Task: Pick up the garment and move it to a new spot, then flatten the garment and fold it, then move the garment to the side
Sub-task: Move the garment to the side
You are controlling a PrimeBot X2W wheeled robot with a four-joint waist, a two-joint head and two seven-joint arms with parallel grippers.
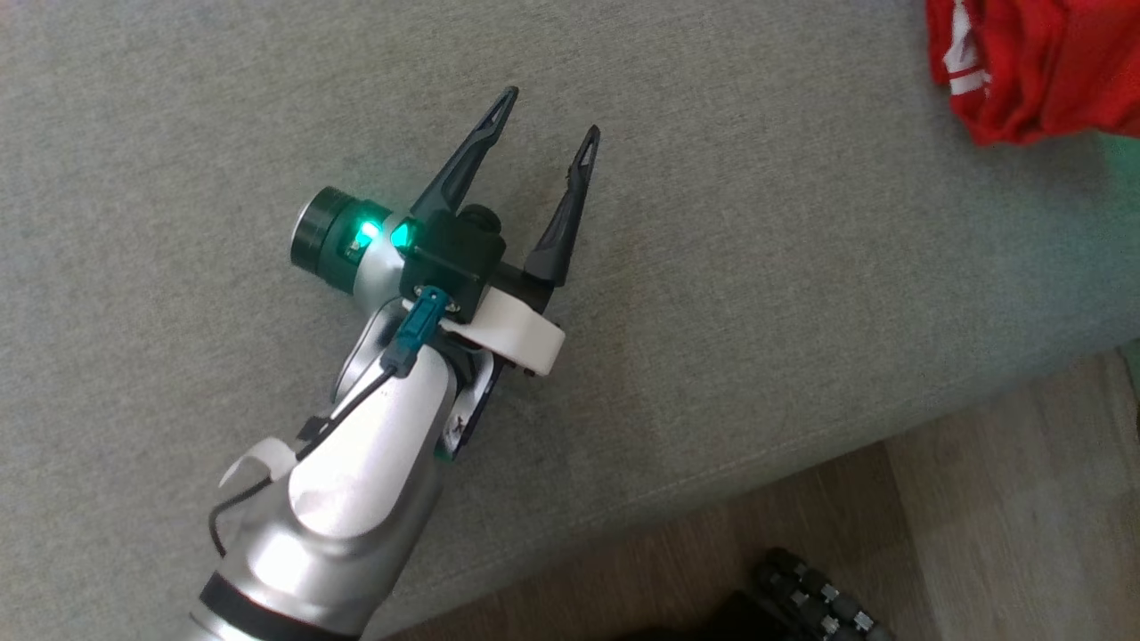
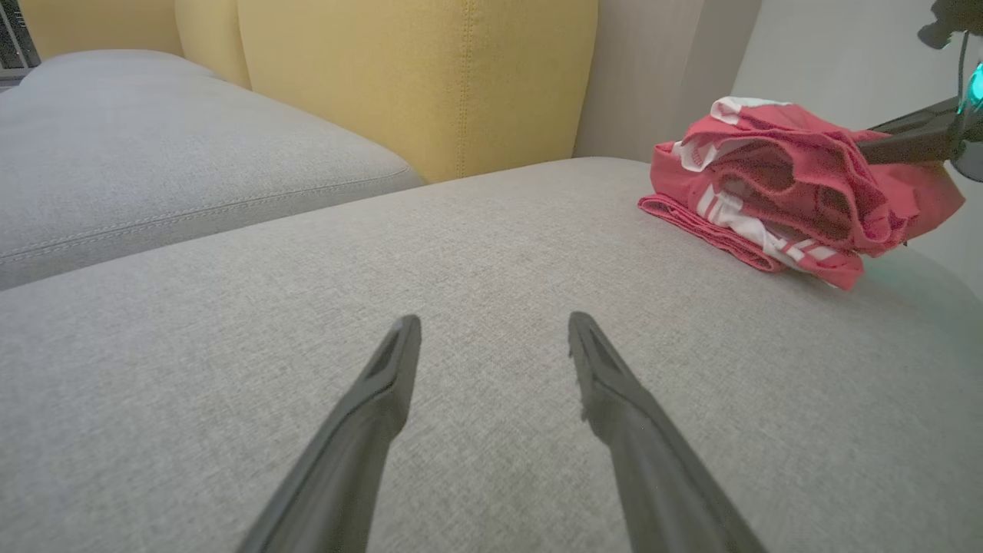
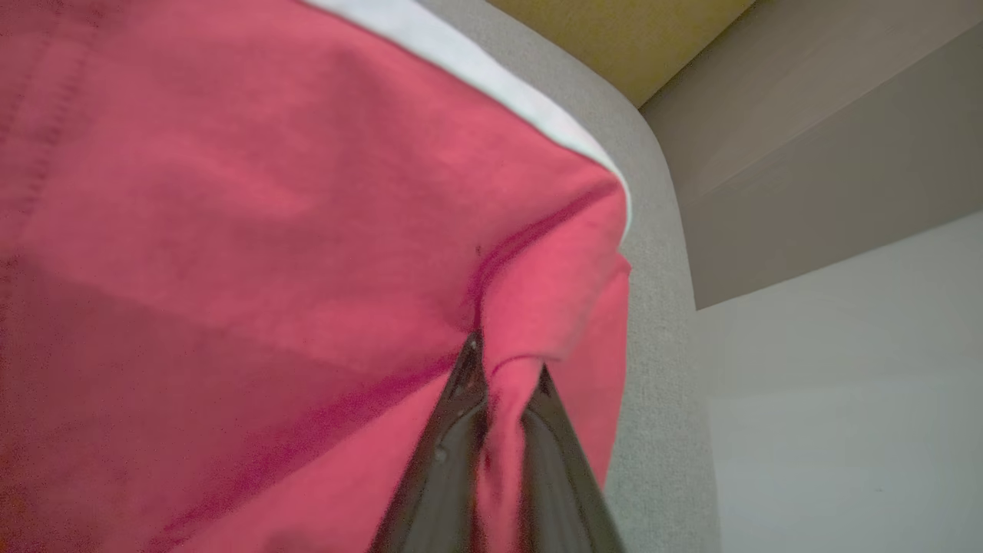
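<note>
In the left wrist view, a neighbouring cushion of grey fabric lies at the far left. A yellow backrest stands upright behind it. The broad grey seat cushion of the sofa spreads across the middle.

The left pincer hangs over bare grey fabric on this seat cushion. Its two dark fingers are spread wide and hold nothing. In the head view a green light glows on its wrist, and the fingertips point up and to the right. It is well apart from the garment.

The garment is red with white stripes. It sits as a bunched, folded-over heap at the right end of the seat cushion, near the rounded edge. In the head view it shows at the upper right corner. A strip of wooden floor runs below the sofa's front edge there. A dark studded object at the bottom edge may be part of the robot's base, though too little of it shows to be sure.

The right pincer reaches into the heap's right side. Its fingers are drawn narrow and clamp a fold of the red cloth between them. A pale wall stands beyond the cushion's edge.
</note>
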